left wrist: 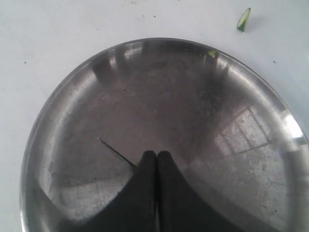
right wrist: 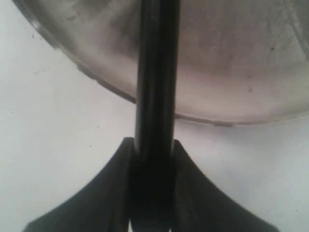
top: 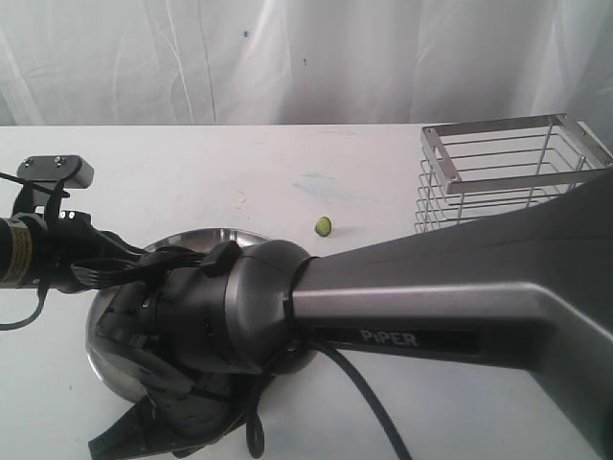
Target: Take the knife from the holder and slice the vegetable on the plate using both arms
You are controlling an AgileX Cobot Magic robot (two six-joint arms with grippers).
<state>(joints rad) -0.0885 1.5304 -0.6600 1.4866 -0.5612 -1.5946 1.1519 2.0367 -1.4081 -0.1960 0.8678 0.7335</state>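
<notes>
The steel plate (top: pixel 206 236) lies at the front left, mostly covered by my right arm (top: pixel 431 297), which reaches across it. My right gripper (right wrist: pixel 153 145) is shut on the black knife (right wrist: pixel 157 72), whose dark length runs out over the plate's rim (right wrist: pixel 231 118). My left gripper (left wrist: pixel 157 155) is shut, fingertips together, low over the plate's scuffed floor (left wrist: pixel 145 96). A thin dark line (left wrist: pixel 116 151) runs out from under those fingertips; I cannot tell what it is. A cut green piece of the vegetable (top: pixel 324 226) lies on the table beyond the plate. No vegetable shows on the plate.
The silver wire holder (top: pixel 508 177) stands at the back right, partly behind my right arm. The same green piece (left wrist: pixel 244 20) shows off the plate in the left wrist view, and a green speck (left wrist: pixel 212 53) sits on the rim. A white curtain closes the back.
</notes>
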